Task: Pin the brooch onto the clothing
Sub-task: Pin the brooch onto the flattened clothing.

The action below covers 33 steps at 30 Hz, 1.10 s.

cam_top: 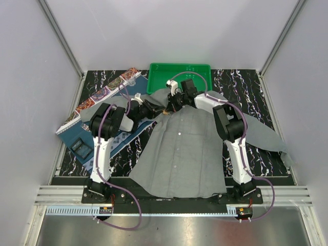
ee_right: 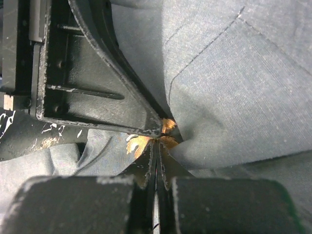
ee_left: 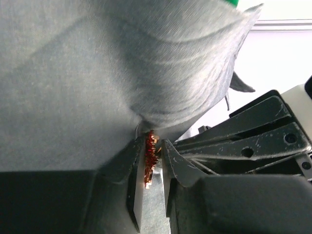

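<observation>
The brooch [ee_left: 150,156] is tiny, light and rigid, with spiky petals I judge fragile; grip it across its flat faces, edge-on. It sits against a raised fold at the collar end of the grey shirt [ee_left: 97,97], which is soft and limp. My left pincer [ee_left: 153,145] stands narrow, clamped on the brooch. My right pincer [ee_right: 157,146] is fully closed at that fold; whether it pinches cloth, I cannot tell.

Two robot arms, left [cam_top: 101,154] and right [cam_top: 237,154], one grey shirt [cam_top: 184,154], one red-orange brooch [ee_left: 150,157], one green tray [cam_top: 164,77], one blue patterned placemat [cam_top: 69,133]
</observation>
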Available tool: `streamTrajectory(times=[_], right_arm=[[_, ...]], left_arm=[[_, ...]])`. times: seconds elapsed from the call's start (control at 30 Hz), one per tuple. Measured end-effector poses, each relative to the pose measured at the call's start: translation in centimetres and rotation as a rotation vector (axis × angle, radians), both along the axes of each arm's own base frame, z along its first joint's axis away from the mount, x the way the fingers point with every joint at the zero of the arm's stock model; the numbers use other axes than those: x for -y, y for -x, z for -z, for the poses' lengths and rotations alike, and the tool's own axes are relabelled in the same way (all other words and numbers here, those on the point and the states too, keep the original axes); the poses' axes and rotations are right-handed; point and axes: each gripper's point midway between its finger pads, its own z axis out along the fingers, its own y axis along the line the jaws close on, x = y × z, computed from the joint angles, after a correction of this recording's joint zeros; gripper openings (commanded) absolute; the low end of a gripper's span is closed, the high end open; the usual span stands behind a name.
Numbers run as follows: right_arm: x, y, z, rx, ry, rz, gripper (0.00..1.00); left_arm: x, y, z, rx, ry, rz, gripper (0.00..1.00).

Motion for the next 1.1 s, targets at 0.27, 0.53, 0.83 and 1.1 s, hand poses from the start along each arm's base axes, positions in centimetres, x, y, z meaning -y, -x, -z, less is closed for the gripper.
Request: streamTrajectory(times=[0.27,0.53,0.83,1.1], right_arm=[[-0.5,-0.2,-1.0,0.018,-0.008,-0.017,0.28],[-0.7,-0.9,-4.9,-0.027,-0.084,-0.040,0.44],[1.1,-1.8,-5.7,-0.185,-0.141,-0.042,0.47],[1.8,0.4,-1.7,-0.409,-0.154,-0.052,0.49]], left_arm=[[-0.5,-0.8,0.0,0.020,-0.010,-0.007,0.00],[-1.0,-1.0,0.2,0.032,-0.024,-0.002,0.00],[-0.7,-1.0,-0.3,0.071,-0.019,0.037,0.00],[-0.6,-1.0,-0.7,0.103,-0.013,0.064,0.00]])
